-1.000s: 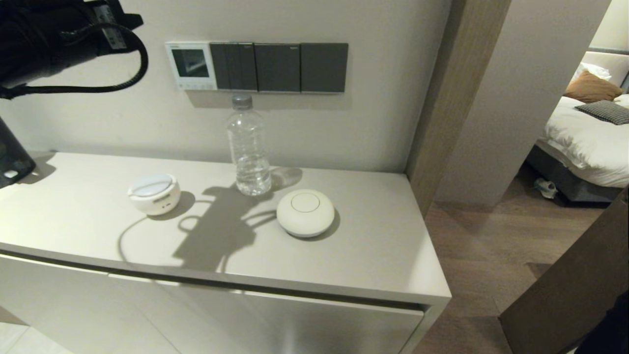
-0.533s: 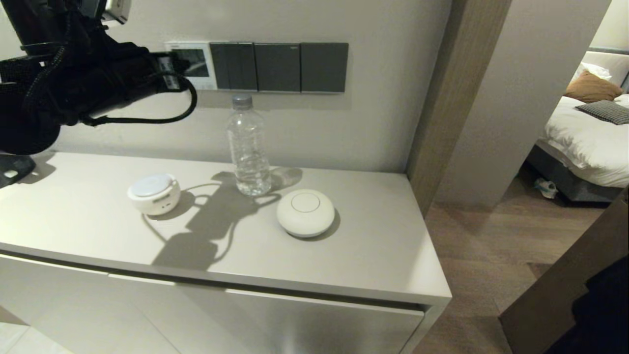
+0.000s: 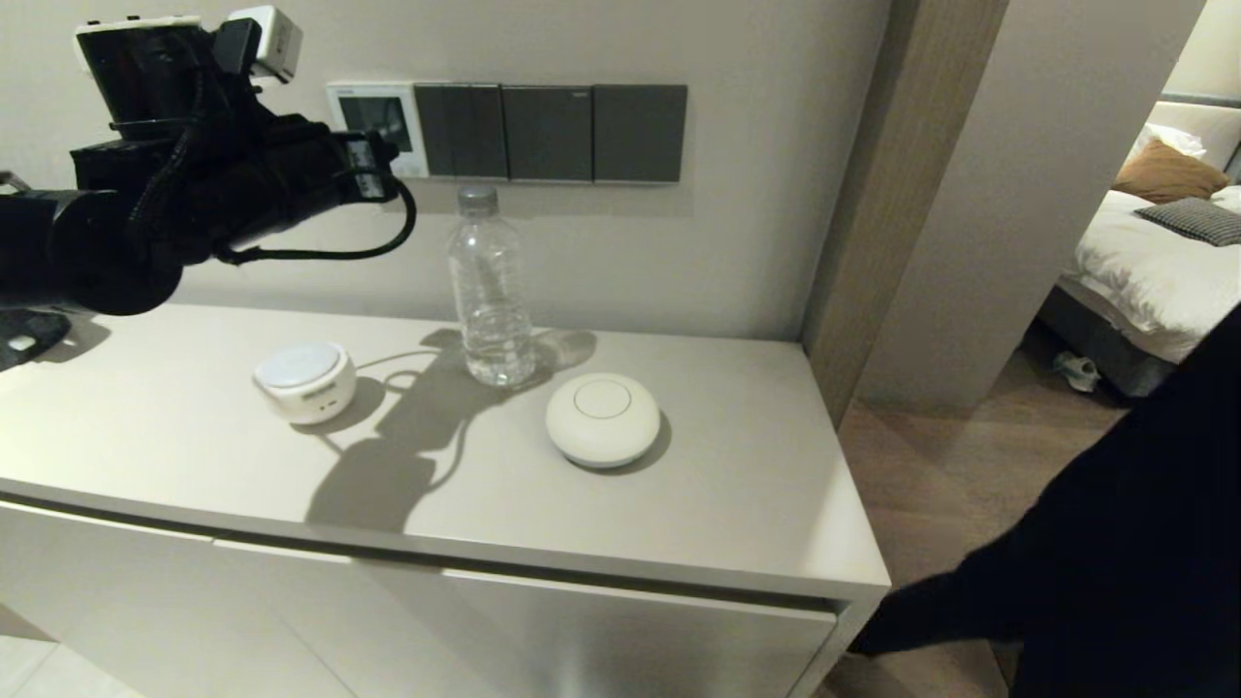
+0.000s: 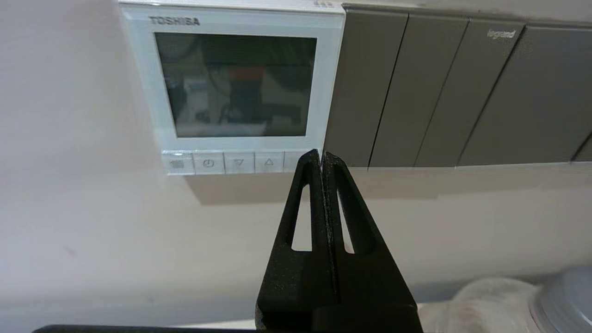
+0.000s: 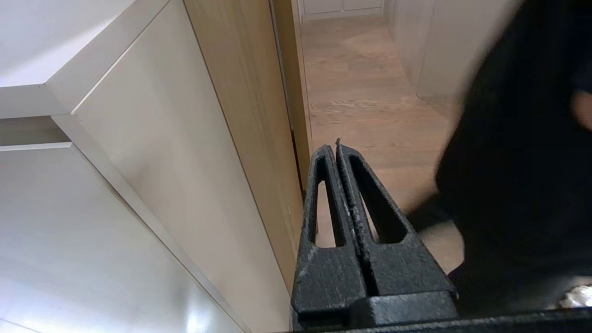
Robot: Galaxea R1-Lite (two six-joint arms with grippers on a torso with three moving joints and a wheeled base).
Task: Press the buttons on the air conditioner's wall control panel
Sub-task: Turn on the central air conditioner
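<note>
Now the left gripper (image 4: 321, 155), jaws clenched, is nosing at the buttons (image 4: 238, 163). Better pressing squarely (panel (image 4: 231, 83) at twelve o'clock).

Pale beige wall (image 3: 679, 262) behind a long cabinet with a matte off-white surface (image 3: 737, 504); flat handleless fronts (image 3: 630, 640) below. Row of dark grey switch plates (image 3: 550, 133) mounted on the wall. On the surface: 1 clear plastic water bottle (image 3: 490, 291) with grey cap, upright near the wall; 1 small round white device (image 3: 303, 381); 1 domed white disc (image 3: 602, 419). Hard shadows fall toward the front edge. Wood-grain door frame (image 3: 887, 194) at the cabinet's right end. Brown wood-plank floor (image 3: 960, 485) beyond. Doorway opens onto a bed (image 3: 1154, 281) with white bedding, 1 tan pillow (image 3: 1168, 174), 1 checked cushion (image 3: 1197, 221).
</note>
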